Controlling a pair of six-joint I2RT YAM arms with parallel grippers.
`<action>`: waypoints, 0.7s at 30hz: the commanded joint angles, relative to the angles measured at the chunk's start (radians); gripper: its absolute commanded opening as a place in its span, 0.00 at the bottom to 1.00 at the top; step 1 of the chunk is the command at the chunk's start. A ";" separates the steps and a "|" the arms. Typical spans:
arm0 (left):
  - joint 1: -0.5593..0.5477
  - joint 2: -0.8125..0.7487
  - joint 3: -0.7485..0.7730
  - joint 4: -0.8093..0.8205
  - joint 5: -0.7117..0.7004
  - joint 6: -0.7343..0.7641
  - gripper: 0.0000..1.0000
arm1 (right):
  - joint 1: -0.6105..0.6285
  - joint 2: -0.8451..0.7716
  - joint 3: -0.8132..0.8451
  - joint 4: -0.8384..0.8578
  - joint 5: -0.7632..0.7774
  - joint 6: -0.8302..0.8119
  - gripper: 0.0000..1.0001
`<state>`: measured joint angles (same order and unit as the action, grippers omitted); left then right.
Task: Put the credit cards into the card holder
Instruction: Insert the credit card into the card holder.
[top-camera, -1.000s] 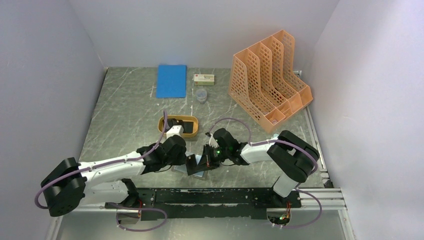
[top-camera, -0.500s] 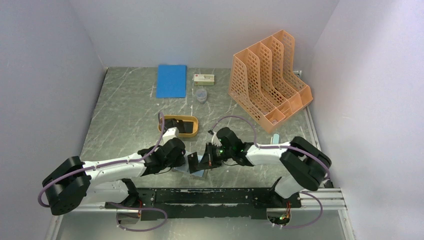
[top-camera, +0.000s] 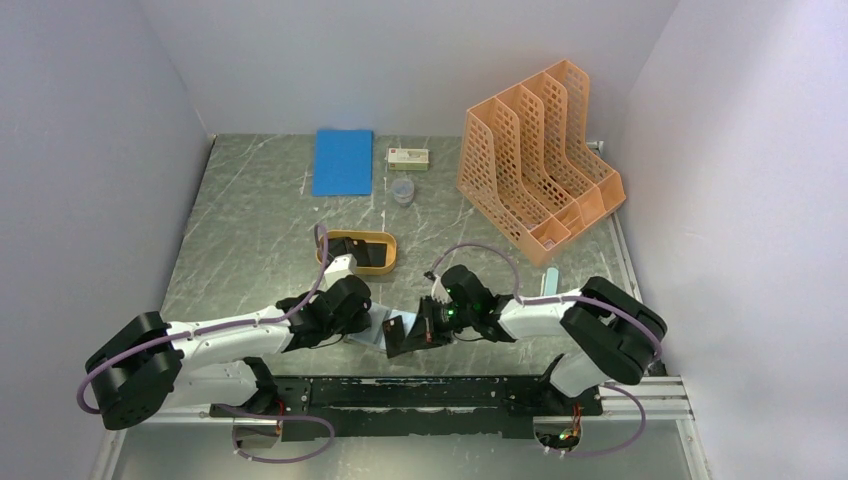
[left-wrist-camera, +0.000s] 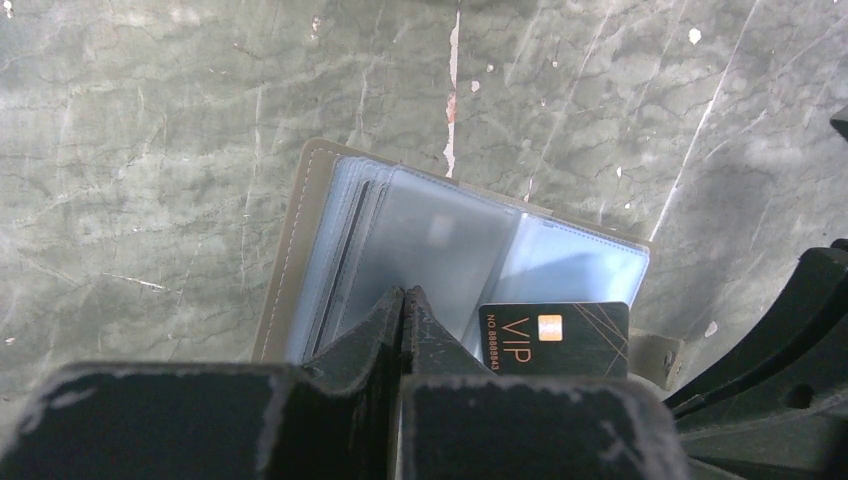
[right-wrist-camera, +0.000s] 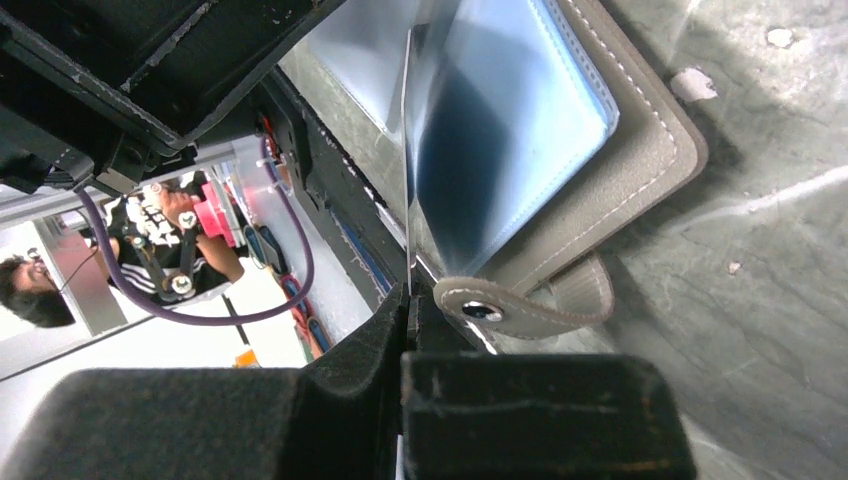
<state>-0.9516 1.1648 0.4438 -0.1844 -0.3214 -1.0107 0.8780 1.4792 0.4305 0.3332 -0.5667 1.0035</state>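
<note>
The card holder (left-wrist-camera: 300, 250) lies open on the desk (top-camera: 250, 230) close to its near edge, between the two arms. The left claw (left-wrist-camera: 403, 305) is closed, its tips against the holder's left-hand clear sleeve. The right claw (right-wrist-camera: 408, 300) grips a black credit card (left-wrist-camera: 553, 338), which meets the holder's right-hand sleeve beside the snap tab. The two claws sit near each other. Bare desk stretches left and back toward the orange tray (top-camera: 357, 250).
</note>
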 joint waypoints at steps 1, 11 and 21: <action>0.010 0.022 -0.042 -0.111 -0.036 0.005 0.05 | 0.000 0.035 -0.004 0.094 -0.036 0.032 0.00; 0.011 -0.008 -0.044 -0.136 -0.037 0.004 0.05 | -0.002 0.100 -0.002 0.166 -0.054 0.064 0.00; 0.012 -0.043 -0.031 -0.183 -0.053 0.001 0.05 | -0.026 0.132 -0.055 0.269 -0.045 0.142 0.00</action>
<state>-0.9497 1.1294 0.4347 -0.2253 -0.3386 -1.0149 0.8692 1.5887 0.4091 0.5205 -0.6140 1.0973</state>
